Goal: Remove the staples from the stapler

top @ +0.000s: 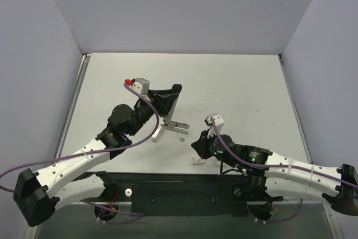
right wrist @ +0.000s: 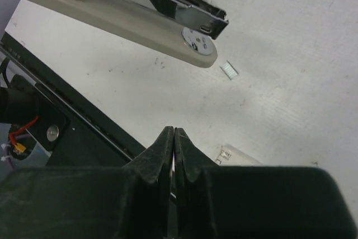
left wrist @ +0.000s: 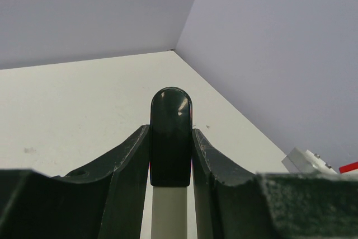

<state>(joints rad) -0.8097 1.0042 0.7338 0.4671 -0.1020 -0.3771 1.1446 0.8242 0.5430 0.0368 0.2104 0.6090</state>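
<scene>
Gripping the stapler (top: 160,131) at centre frame with the left pincer (top: 166,104), clamped round its dark end. White bar and metal rail splayed open, angled down toward the table (top: 235,82). Right pincer (top: 197,145) at lower centre, pressed together on nothing, just right of the stapler. Spotted one short strip of staples (top: 182,139) loose on the table between them. Judged partly done. Unable to see into the rail. Left to do: check for remaining staples.
</scene>
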